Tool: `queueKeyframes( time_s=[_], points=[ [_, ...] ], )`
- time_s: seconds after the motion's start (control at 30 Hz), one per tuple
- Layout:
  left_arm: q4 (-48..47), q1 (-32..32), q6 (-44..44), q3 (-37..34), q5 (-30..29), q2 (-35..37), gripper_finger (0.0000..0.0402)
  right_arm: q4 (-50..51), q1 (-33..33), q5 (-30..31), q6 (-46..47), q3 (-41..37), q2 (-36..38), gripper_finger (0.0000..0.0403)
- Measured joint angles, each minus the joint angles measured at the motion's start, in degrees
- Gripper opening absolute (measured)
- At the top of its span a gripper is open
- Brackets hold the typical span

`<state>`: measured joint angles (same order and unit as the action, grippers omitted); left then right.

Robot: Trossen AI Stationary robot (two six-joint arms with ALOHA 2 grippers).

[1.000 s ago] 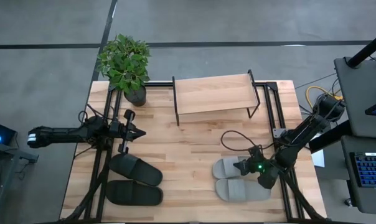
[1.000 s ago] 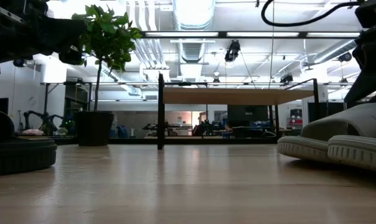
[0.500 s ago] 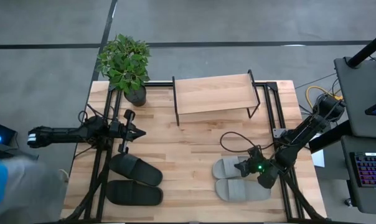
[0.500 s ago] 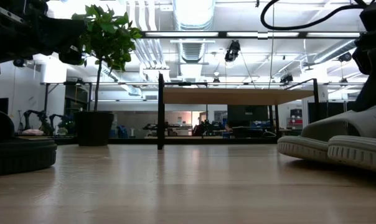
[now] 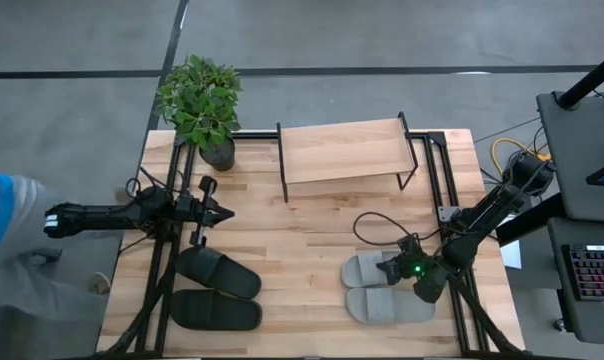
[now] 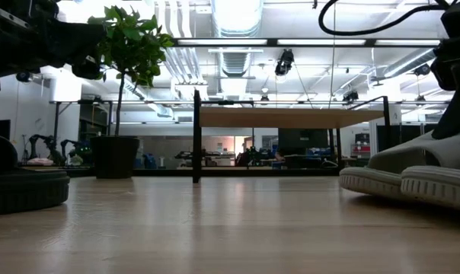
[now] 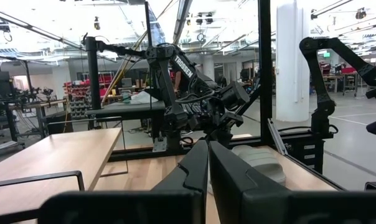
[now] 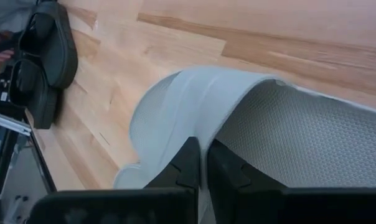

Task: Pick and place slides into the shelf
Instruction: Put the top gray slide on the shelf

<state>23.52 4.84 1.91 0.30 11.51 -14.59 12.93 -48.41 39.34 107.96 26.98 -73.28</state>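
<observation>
Now your right claw (image 5: 400, 266) has just clenched: its fingers (image 8: 191, 163) have come together on the strap of the upper grey slide (image 5: 370, 269), pinching the strap's edge where a second ago they stood apart over it. That slide has not left the tabletop (image 5: 312, 230) yet; it sits in the same spot as before, just beside its grey partner (image 5: 387, 305), near the tabletop's right front corner. So you have the grasp but no lift, and the task is only at its first pick. The shelf (image 5: 344, 150) stands at the far edge of the tabletop, well apart from the slide, with its plank top bare, so expect a carry across and upward next, and watch that a thin pinch on a soft strap may let the slide swing or slip. The black pair (image 5: 217, 290) lies untouched at the left front. Your left claw (image 5: 220, 212) hangs shut and holding nothing above the tabletop, beyond the black pair, and has not moved. A person in a blue sleeve (image 5: 2, 215) has come closer at the left edge of the high view, off the tabletop.
</observation>
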Motion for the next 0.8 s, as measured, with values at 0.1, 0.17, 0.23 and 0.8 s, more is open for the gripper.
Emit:
queueKeyframes(
  time_s=[0.1, 0.17, 0.23, 0.8],
  points=[
    [0.01, 0.0, 0.0, 0.0, 0.0, 0.0, 0.0, -0.27, 0.06, 2.05, -0.17, 0.0, 0.13, 0.001],
    [-0.01, 0.01, 0.0, 0.0, 0.0, 0.0, 0.0, -0.16, 0.06, 3.35, -1.31, 0.19, 0.42, 0.001],
    [0.01, 0.02, 0.02, 0.0, 0.0, 0.0, 0.0, -0.2, 0.08, 4.15, -1.77, 0.57, 0.52, 0.001],
    [0.01, 0.01, 0.0, 0.0, -0.01, -0.02, 0.0, 0.17, 0.08, 16.54, -11.2, 5.21, 2.77, 0.0009]
  ],
)
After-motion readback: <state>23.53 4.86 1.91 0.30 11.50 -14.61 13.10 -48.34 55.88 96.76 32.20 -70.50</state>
